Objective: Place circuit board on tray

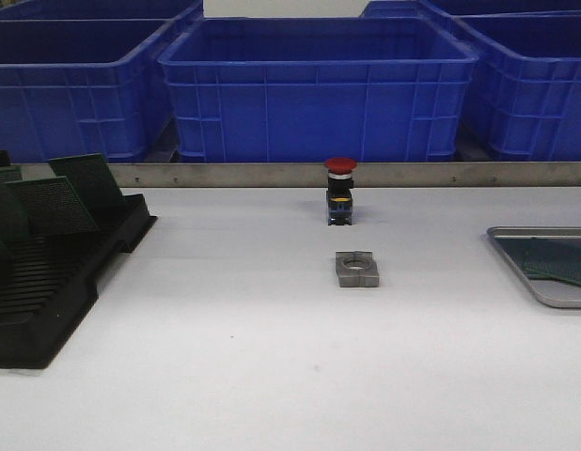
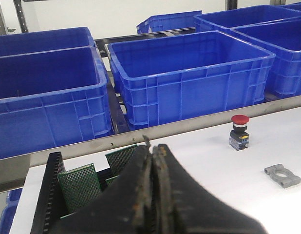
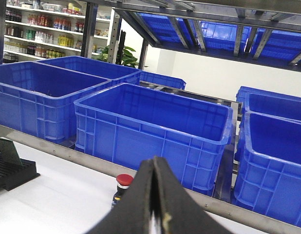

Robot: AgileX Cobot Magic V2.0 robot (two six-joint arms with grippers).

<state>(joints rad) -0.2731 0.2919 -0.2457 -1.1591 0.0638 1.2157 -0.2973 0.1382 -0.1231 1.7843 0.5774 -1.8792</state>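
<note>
Dull grey metal tray [image 1: 554, 296]; glossy blue plastic crates [image 1: 319, 89]; matt black plastic rack [image 1: 55, 291]; smooth matt white table [image 1: 272, 376].

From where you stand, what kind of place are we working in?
Probably an electronics assembly or sorting bench in a workshop or warehouse: blue plastic crates line the back, a black slotted rack holds green circuit boards, and stocked metal shelving stands behind.

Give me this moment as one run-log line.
left gripper: shut, empty, raised short of rack | right gripper: shut, empty | boards in rack: upright | tray: one board inside
</note>
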